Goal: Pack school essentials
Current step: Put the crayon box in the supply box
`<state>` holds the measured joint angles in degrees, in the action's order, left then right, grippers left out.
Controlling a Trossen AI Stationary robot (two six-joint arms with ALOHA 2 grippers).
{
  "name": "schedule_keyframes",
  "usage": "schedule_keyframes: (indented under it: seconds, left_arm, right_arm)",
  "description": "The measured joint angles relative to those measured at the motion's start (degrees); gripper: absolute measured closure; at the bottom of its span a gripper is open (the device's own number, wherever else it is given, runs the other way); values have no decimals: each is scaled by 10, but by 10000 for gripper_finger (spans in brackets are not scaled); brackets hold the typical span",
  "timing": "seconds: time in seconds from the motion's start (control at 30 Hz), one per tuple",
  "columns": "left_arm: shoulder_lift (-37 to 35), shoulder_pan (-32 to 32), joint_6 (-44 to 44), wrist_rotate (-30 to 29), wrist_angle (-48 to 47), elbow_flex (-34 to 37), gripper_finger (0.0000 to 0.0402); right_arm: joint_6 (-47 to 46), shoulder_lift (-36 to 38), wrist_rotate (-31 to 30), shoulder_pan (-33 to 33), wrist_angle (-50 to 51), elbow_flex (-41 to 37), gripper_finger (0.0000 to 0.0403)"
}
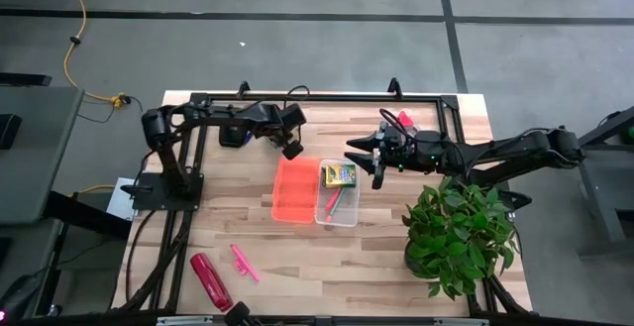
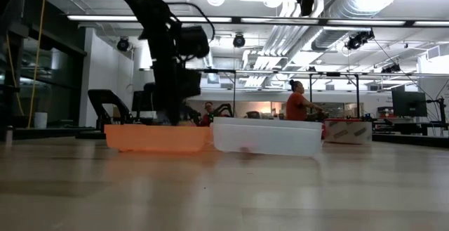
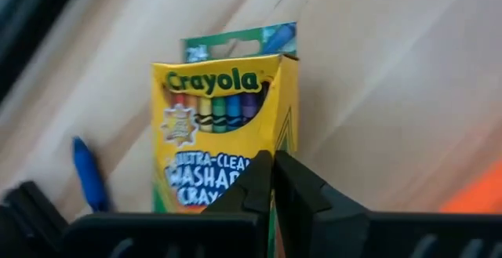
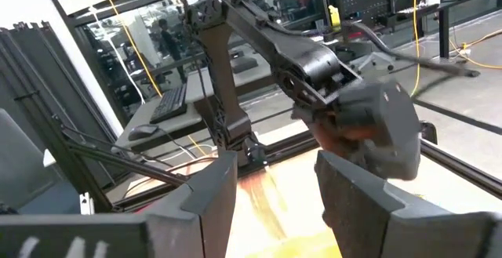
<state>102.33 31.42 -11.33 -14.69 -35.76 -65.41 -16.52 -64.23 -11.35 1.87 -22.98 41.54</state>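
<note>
Yellow cardboard fills the left wrist view: a crayon box [image 3: 223, 132] hangs above the wooden tabletop [image 1: 396, 247], and the left pincer [image 3: 272, 181] has its two fingers pressed together right over the box's lower edge. They are closed on the box and hold it.

A blue pen [image 3: 89, 173] lies just beside that box. From above, the left pincer hangs just beyond the far edge of the orange lid [image 1: 294, 189], and its own body hides both box and pen.

The clear bin [image 1: 338, 205] sits touching the lid and already holds a second crayon box [image 1: 339, 175] and some thin pencils [image 1: 333, 202], which suggests the packing is partway done. The right pincer [image 1: 377, 170] hovers just beside the bin, fingers apart, empty, probably waiting its turn.

A pink marker [image 1: 243, 263] lies near the tabletop's front edge, well apart from the bin.
</note>
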Motion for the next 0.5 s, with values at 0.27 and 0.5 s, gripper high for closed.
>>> schedule_keyframes:
  seconds: [0.27, 0.5]
  left_arm:
    - [-125, 1, 30, 1, 6, 0, 401]
    - [-251, -18, 14, 58, 45, 0, 401]
  right_arm:
    - [0, 0, 0, 0, 0, 0, 234]
    - [0, 0, 0, 0, 0, 0, 234]
